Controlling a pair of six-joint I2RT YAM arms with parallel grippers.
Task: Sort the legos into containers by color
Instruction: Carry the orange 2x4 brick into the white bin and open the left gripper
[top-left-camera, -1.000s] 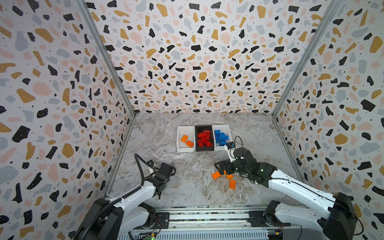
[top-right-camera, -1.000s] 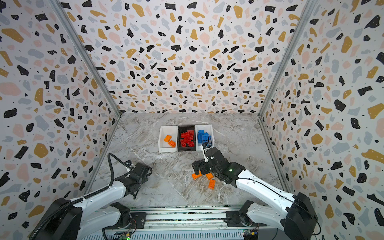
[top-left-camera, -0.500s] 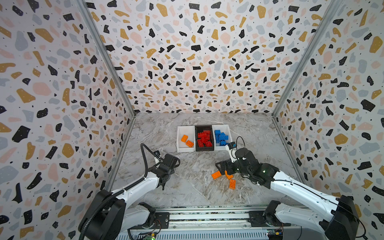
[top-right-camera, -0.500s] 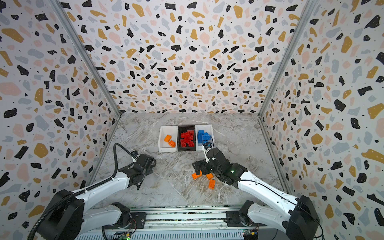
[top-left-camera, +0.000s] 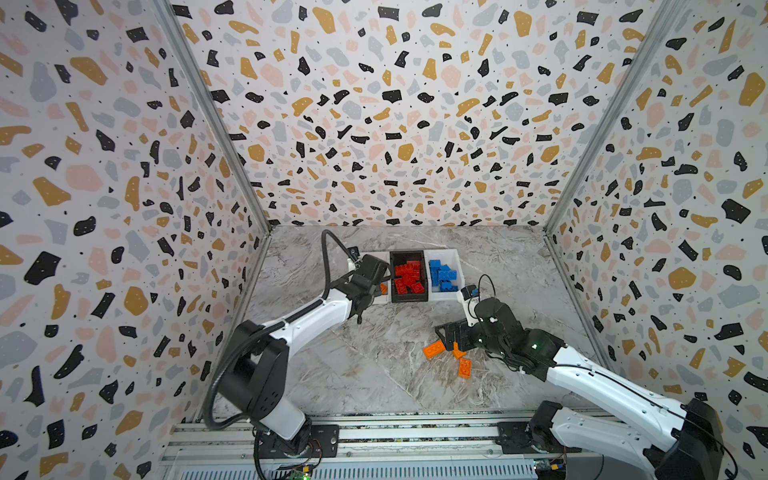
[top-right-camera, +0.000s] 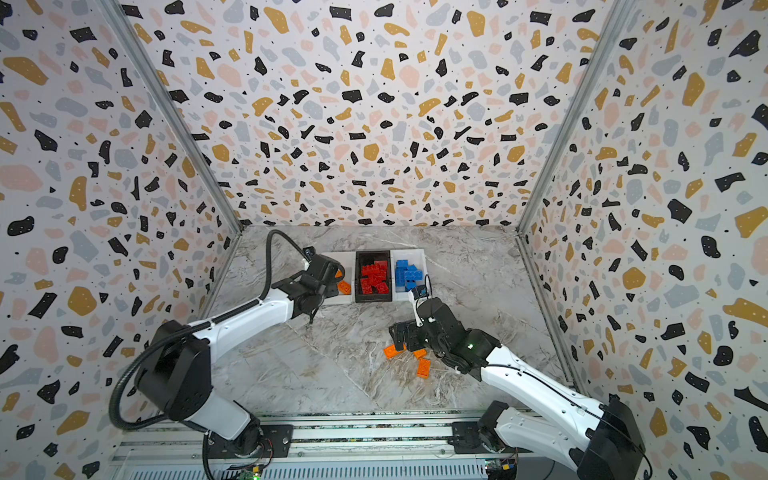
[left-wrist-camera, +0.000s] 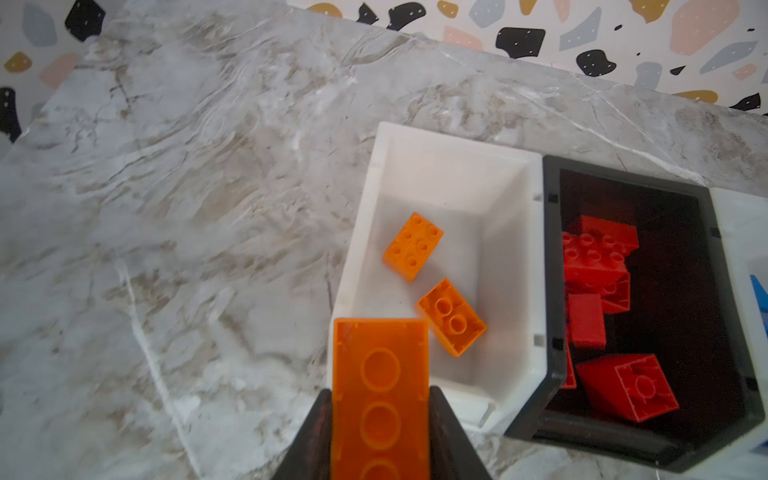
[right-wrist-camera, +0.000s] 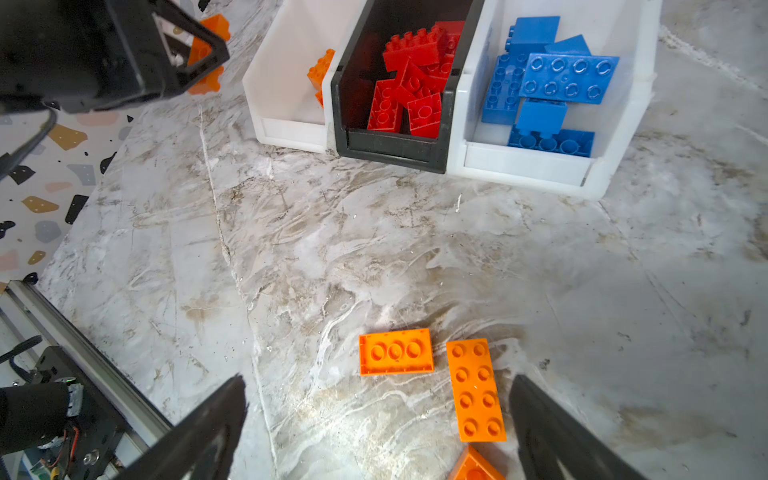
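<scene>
Left tool (left-wrist-camera: 380, 392) clenched on an orange lego (left-wrist-camera: 380, 370)
It hung at the white bin's (left-wrist-camera: 436, 141) edge; right tool (right-wrist-camera: 378, 382) gaped wide, holding nothing, over loose orange legos (right-wrist-camera: 476, 390) on the tabletop (right-wrist-camera: 332, 232)

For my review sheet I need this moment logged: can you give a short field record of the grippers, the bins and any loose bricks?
left gripper: shut on an orange brick, at the left bin's near edge
right gripper: open, above the loose bricks
left bin: white, two orange bricks inside
black bin: red bricks
right bin: white, blue bricks
loose bricks: three, all orange, on the table
</scene>
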